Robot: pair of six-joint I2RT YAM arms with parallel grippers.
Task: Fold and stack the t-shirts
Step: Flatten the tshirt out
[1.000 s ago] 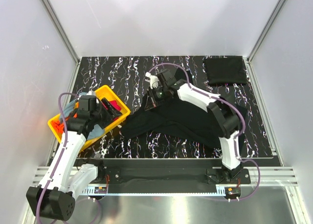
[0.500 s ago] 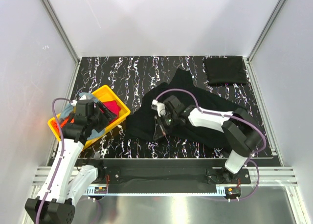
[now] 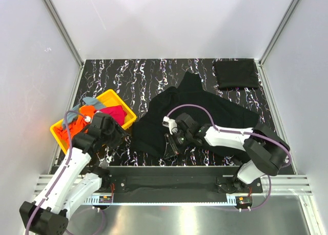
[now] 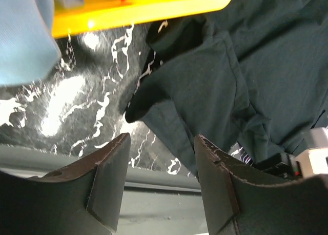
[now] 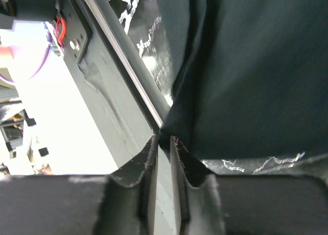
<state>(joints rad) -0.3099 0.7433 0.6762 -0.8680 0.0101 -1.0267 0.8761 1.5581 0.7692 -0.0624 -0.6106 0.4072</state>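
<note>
Done: folded shirt (image 3: 236, 74) far beyond right gripper (image 5: 164, 141), which pinches unfolded black t-shirt (image 3: 205, 112) | left gripper (image 4: 161, 158) released | bin (image 3: 115, 97) alongside: pending

No text, label, brand, number or sign can be read in any of the 3 views.
</note>
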